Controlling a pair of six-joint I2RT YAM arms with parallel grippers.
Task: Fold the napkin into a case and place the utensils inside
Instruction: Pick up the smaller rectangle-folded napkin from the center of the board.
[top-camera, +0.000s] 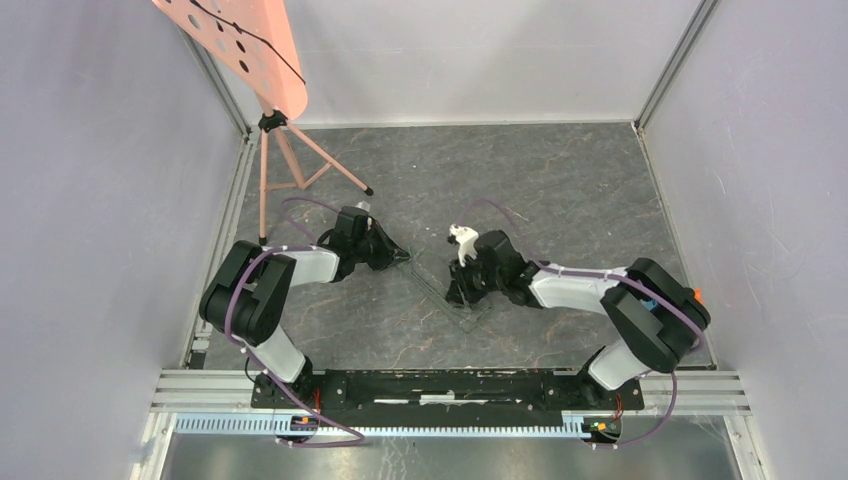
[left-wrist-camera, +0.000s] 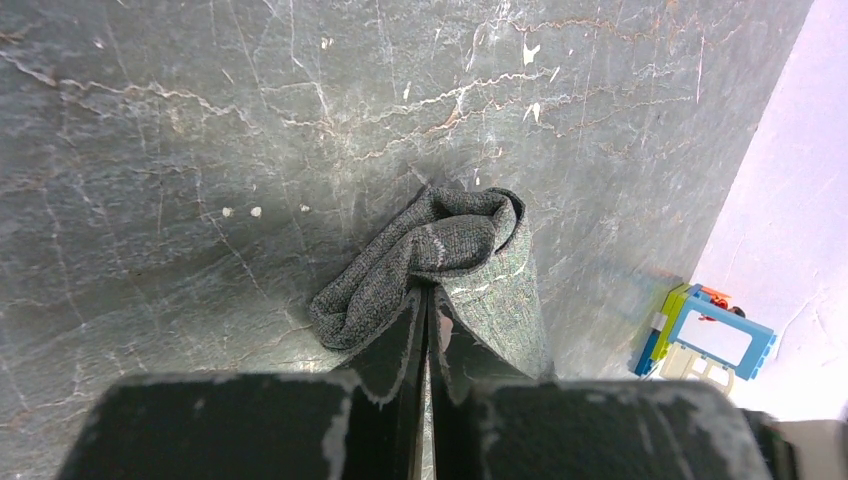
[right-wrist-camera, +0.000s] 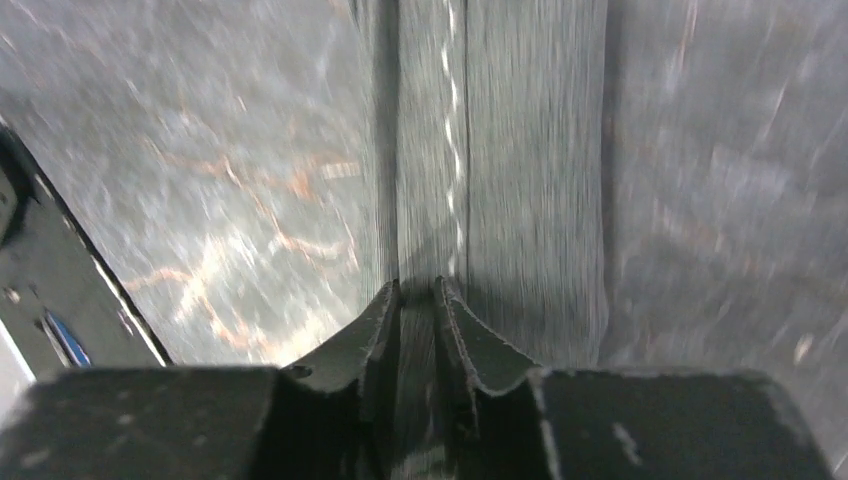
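Between the left fingers (left-wrist-camera: 390, 350), pressed together, a bunched corner of the napkin (left-wrist-camera: 440, 245) is pinched, likely to anchor that end on the counter (left-wrist-camera: 150, 150). Right fingers (right-wrist-camera: 372, 335) stand slightly apart astride the stitched hem (right-wrist-camera: 455, 150). Cloth runs flat ahead of them, probably laid for a fold. No utensils visible.

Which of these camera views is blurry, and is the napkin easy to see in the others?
Right wrist view: streaked with motion blur, the napkin and its stitching smeared lengthwise. Left wrist view: sharp, the napkin's weave clear under soft, even light. Top external view: sharp, no glare, but the napkin barely stands out from the slate floor.
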